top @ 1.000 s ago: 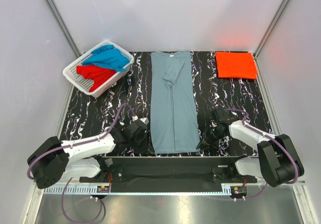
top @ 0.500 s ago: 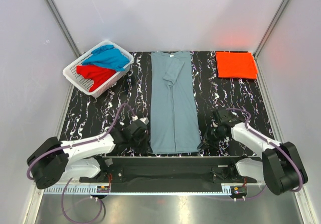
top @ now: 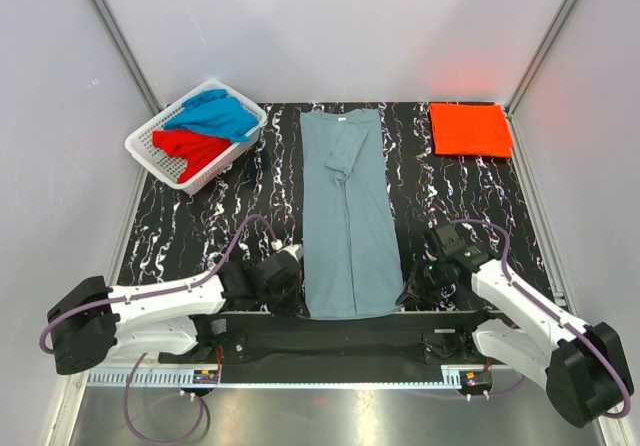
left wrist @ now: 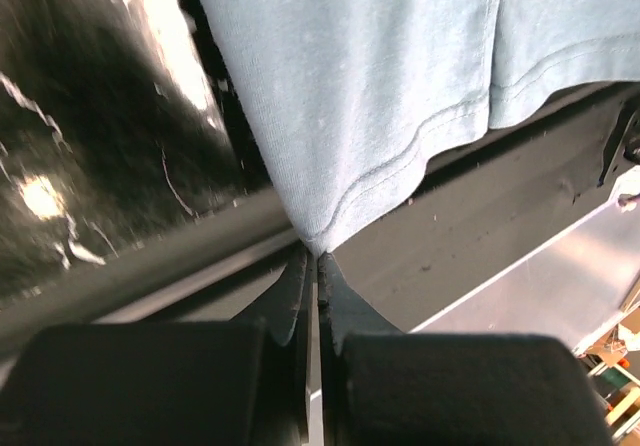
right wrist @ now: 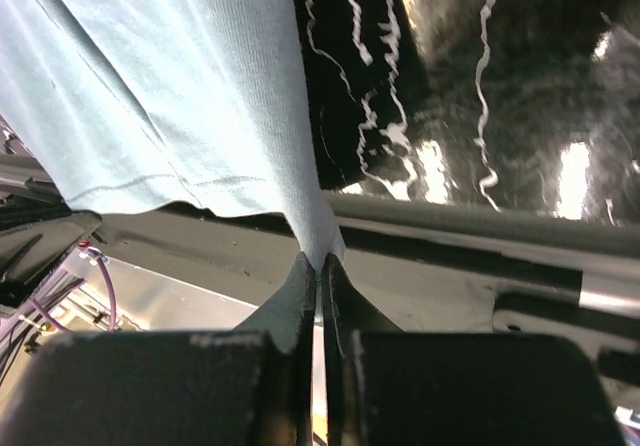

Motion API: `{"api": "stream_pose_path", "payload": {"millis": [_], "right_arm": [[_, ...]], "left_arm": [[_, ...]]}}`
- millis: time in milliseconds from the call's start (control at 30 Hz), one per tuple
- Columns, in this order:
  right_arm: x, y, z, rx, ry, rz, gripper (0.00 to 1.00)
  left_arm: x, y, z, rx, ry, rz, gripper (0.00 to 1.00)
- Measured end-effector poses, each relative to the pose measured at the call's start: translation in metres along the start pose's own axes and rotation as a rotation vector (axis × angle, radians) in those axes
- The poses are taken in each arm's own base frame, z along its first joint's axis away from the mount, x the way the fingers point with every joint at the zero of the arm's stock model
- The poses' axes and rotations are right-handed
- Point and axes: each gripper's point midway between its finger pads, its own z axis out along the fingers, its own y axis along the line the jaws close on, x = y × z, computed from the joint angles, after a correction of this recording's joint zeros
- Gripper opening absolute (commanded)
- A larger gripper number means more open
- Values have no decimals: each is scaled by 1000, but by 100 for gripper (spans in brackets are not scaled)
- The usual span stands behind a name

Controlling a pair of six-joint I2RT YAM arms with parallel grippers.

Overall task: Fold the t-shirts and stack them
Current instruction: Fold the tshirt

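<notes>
Grey-blue t-shirt (top: pixel 347 206) (folded lengthwise) has its near corners clamped by left fingers (left wrist: pixel 290 298) and right fingers (right wrist: pixel 296 298)

A white slotted plastic basket (top: pixel 150 149) sits askew at the far left corner of a black table top (top: pixel 200 226) veined with white marbling (glossy enough to show bright glints in both wrist views). Pale walls (top: pixel 330 26) enclose the far side and both flanks, with slanting aluminium posts (top: pixel 120 46) at the far corners. A dark bar (top: pixel 340 331) runs along the near edge.
</notes>
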Motion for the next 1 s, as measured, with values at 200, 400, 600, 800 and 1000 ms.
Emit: {"api": "stream_pose_path", "payload": {"millis": [200,400,600,800,1000], "right_arm": [[5,-1,-7,-2,-18,10,0],[-2,7,-14,9,-31,1,0],[-27,24,-16,48,-46,-43,0],[-66,50,-12,96,-66,-131,0],[-132,89,-12,95,-145,-203,0]], "left_arm": [[6,-3,-8,2,-13,-10,0],[-8,1,-11,0,-50,-53,0],[-36,9,-10,-23,-83,-96,0],[-83,6,-8,-47,-104,-108,0],[-170,2,-7,-66,-172,-94,0]]}}
